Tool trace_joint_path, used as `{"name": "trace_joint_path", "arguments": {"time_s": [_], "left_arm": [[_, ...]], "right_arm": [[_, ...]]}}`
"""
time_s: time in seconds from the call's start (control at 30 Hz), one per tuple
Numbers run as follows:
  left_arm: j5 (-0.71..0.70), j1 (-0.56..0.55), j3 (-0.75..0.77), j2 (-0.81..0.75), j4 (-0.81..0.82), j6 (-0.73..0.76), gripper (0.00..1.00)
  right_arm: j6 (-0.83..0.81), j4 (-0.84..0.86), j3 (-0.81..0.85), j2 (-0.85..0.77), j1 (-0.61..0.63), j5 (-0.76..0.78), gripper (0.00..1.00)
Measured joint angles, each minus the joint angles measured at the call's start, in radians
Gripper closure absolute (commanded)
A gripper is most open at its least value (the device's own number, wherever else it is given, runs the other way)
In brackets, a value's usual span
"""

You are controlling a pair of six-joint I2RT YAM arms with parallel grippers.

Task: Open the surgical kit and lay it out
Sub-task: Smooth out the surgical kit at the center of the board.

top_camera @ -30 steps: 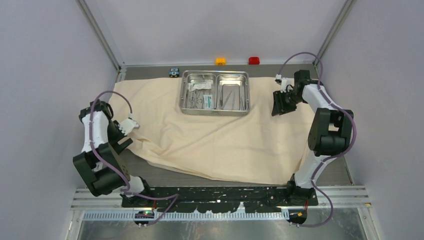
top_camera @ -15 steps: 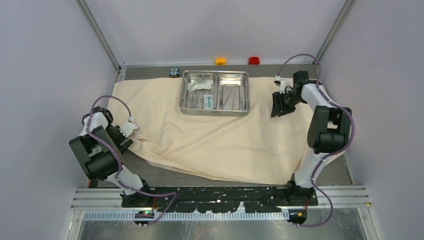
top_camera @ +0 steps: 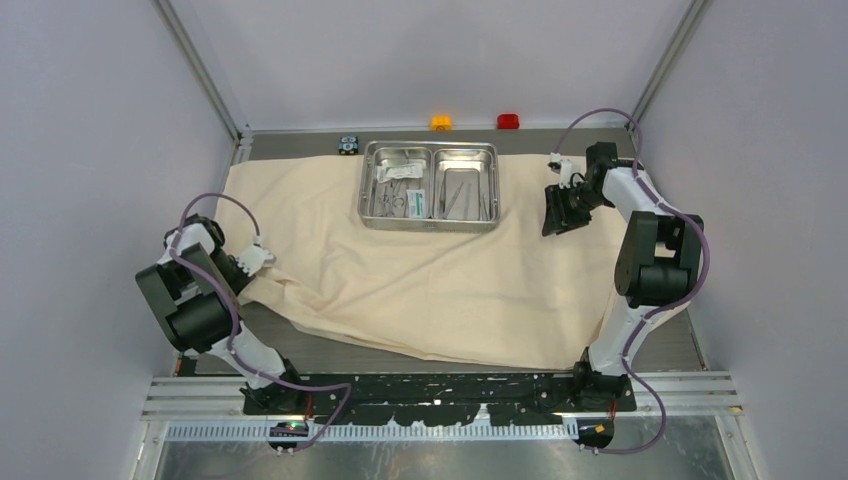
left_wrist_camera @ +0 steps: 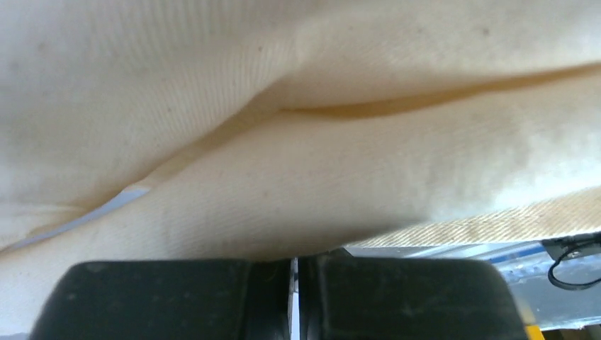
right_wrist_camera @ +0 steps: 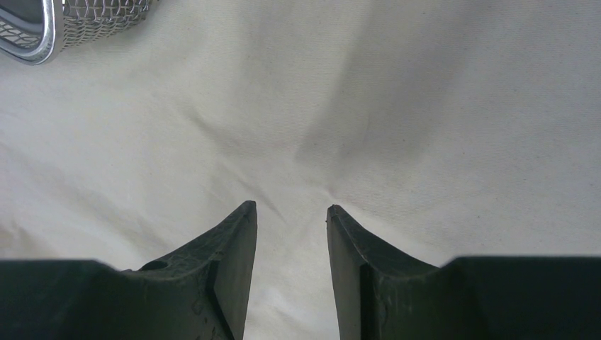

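The left gripper (left_wrist_camera: 294, 263) has its jaws clamped tight on a fold of the beige cloth wrap (top_camera: 440, 290), down at the rumpled near-left edge. It's probably pinching that corner so it can drag it out flat. The right gripper (right_wrist_camera: 290, 209) is the opposite: jaws spread with nothing between them, hovering just over the wrap's far-right part, not far from the steel tray (top_camera: 430, 227). Best guess is it's waiting while the left arm works. The tray sits on the wrap at the far middle, with the forceps (top_camera: 393, 200) and the white-and-green packet (top_camera: 417, 203) in its left compartment and the thin tools (top_camera: 460, 195) in the right. So the kit's unwrapped, but nothing's laid out yet.
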Motion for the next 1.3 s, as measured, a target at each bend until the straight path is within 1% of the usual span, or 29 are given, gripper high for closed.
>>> {"name": "trace_joint_path", "arguments": {"time_s": [0.1, 0.27, 0.53, 0.67, 0.83, 0.93, 0.97, 1.07, 1.17, 1.23, 1.3], "left_arm": [[-0.031, 0.006, 0.005, -0.031, -0.034, 0.017, 1.00], [-0.104, 0.015, 0.008, -0.167, -0.117, 0.061, 1.00], [-0.222, 0.033, 0.002, -0.307, -0.206, 0.141, 1.00], [-0.285, 0.047, -0.031, -0.386, -0.238, 0.195, 1.00], [-0.327, 0.063, -0.081, -0.462, -0.267, 0.257, 0.99], [-0.350, 0.065, -0.122, -0.497, -0.271, 0.285, 0.93], [-0.359, 0.065, -0.139, -0.507, -0.269, 0.293, 0.89], [-0.382, 0.070, -0.171, -0.510, -0.267, 0.311, 0.82], [-0.408, 0.076, -0.185, -0.510, -0.261, 0.314, 0.70], [-0.423, 0.078, -0.185, -0.510, -0.244, 0.317, 0.64], [-0.436, 0.080, -0.185, -0.510, -0.219, 0.322, 0.60]], "right_arm": [[0.000, -0.005, 0.000, 0.000, 0.000, 0.000, 0.54], [-0.002, -0.008, 0.000, 0.000, 0.000, -0.001, 0.55], [-0.016, -0.012, 0.000, 0.002, 0.000, -0.002, 0.55], [-0.019, -0.016, 0.002, 0.003, 0.000, -0.009, 0.55], [-0.024, -0.019, 0.012, 0.014, 0.000, -0.018, 0.56], [-0.027, -0.019, 0.016, 0.024, 0.000, -0.024, 0.56], [-0.029, -0.020, 0.016, 0.026, 0.000, -0.025, 0.56], [-0.037, -0.021, 0.016, 0.028, 0.000, -0.031, 0.56], [-0.044, -0.029, 0.020, 0.029, 0.000, -0.033, 0.56], [-0.046, -0.032, 0.025, 0.029, 0.000, -0.034, 0.56], [-0.049, -0.035, 0.033, 0.029, 0.000, -0.034, 0.56]]}}
